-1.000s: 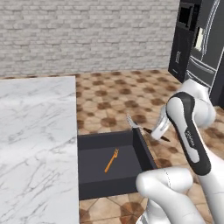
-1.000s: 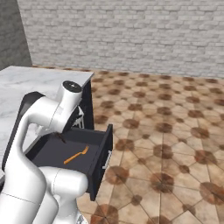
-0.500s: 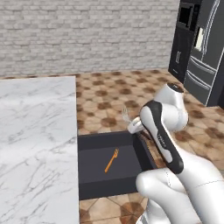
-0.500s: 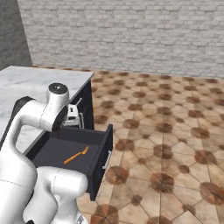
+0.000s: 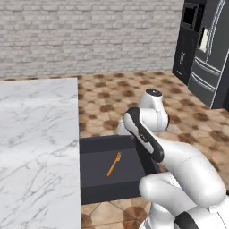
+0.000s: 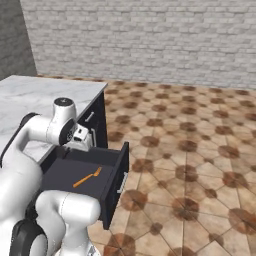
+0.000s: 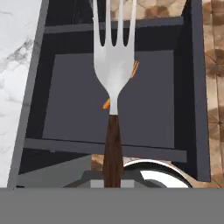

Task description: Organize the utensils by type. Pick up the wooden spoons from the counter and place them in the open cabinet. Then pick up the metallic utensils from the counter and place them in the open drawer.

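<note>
Gripping silver fork (image 7: 113, 65) above open drawer (image 7: 109, 100), orange fork (image 5: 113, 164) inside.

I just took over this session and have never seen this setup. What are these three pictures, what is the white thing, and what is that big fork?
The white thing is a robot arm on a rolling base. Two pictures come from cameras on the base, behind the arm to its left and right. The third looks along its gripper, which is shut on the silver fork, above the open drawer. An orange fork already lies on the drawer floor. The counter is the white marble beside the drawer.
</note>
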### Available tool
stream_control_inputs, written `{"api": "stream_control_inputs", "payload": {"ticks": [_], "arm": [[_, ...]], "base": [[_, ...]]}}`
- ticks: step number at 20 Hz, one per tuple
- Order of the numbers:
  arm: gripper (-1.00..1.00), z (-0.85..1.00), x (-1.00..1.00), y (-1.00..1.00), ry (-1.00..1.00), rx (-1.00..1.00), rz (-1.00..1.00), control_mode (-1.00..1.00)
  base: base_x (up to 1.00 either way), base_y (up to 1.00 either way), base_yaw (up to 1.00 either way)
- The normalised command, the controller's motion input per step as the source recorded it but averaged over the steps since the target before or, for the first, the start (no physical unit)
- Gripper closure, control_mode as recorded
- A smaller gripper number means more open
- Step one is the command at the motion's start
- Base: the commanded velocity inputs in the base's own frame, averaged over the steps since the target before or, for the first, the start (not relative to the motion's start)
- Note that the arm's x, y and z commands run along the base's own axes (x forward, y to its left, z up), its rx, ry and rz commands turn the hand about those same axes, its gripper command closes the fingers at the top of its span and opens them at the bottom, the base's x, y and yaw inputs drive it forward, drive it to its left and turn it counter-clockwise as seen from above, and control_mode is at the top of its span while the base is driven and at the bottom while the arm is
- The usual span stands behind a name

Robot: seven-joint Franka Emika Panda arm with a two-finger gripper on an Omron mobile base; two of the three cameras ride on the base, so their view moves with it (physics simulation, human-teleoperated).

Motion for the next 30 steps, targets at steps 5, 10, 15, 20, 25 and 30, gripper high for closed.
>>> {"api": "stream_control_inputs", "payload": {"ticks": [5, 10, 15, 20, 25, 30], "arm": [[1.00, -0.56, 0.32, 0.00, 0.26, 0.00, -0.36, -1.00], [1.00, -0.63, 0.36, 0.01, 0.17, 0.00, -0.40, -1.00], [1.00, -0.53, 0.25, 0.02, 0.02, 0.00, -0.44, -1.00], [1.00, -0.42, 0.23, 0.07, 0.03, 0.00, -0.42, -1.00], [1.00, -0.36, 0.20, 0.05, 0.11, -0.01, -0.29, -1.00], [1.00, -0.41, 0.00, 0.00, 0.03, -0.06, -0.19, -1.00]], "base": [[0.00, 0.00, 0.00], [0.00, 0.00, 0.00], [0.00, 0.00, 0.00], [0.00, 0.00, 0.00], [0.00, 0.00, 0.00], [0.00, 0.00, 0.00]]}}
